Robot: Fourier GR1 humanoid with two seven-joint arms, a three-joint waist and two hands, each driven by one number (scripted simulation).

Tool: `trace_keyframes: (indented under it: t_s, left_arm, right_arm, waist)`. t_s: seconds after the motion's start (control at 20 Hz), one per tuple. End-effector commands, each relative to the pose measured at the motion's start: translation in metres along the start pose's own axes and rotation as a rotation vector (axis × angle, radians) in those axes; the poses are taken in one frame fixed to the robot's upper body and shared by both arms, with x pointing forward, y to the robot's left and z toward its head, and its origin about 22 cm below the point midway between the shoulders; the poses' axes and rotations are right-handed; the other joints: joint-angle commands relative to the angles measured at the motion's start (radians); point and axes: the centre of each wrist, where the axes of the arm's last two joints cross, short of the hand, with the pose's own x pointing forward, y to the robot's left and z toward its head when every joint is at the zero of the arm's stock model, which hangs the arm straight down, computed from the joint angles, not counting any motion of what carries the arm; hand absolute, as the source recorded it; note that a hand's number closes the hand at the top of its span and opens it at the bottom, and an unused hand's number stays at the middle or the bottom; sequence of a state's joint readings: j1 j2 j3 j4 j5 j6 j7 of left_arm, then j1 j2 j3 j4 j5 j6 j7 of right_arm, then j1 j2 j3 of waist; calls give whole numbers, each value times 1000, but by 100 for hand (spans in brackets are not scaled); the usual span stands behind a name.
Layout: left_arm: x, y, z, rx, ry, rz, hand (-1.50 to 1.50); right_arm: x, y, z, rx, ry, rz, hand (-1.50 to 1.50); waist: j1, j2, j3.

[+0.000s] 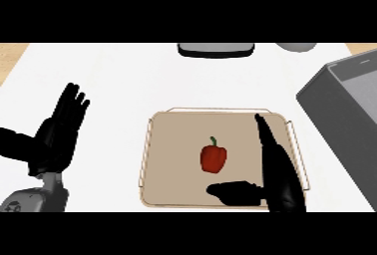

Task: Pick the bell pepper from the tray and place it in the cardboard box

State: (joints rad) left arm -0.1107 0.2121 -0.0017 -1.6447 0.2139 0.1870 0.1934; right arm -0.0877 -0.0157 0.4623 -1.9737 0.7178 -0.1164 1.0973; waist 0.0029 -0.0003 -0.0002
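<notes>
Bell pepper (213,158) lies on the tray (169,149), just left of the right hand (274,164), untouched. That hand's fingers are straight, thumb spread. The left hand (59,132) rests open at the left.

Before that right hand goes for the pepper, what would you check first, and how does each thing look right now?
1. Bell pepper lies on the tray, uncovered: ok.
2. Right hand open, thumb apart from fingers: ok.
3. Right hand beside the pepper, not yet touching it: ok.
4. Left hand resting open at the view's left, off the tray: ok.
5. Cardboard box open at the top, to the right of the tray: ok.
6. Room inside the box: cannot tell, mostly out of view.
</notes>
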Motion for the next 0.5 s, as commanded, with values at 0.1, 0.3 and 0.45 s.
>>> trace_keyframes:
  t_s: [0.1,0.3,0.45]
  left_arm:
    - [-5,-17,-7,2,10,-21,0]
    - [14,2,3,6,6,1,0]
    - [-1,-7,-5,-11,8,-7,0]
  right_arm:
    - [-10,2,-8,-19,97,-32,-150]
    - [6,16,4,-2,99,-45,-150]
    - [12,19,-37,15,96,-44,-150]
  waist:
    - [-6,1,0]
    - [-1,-1,0]
    - [2,2,0]
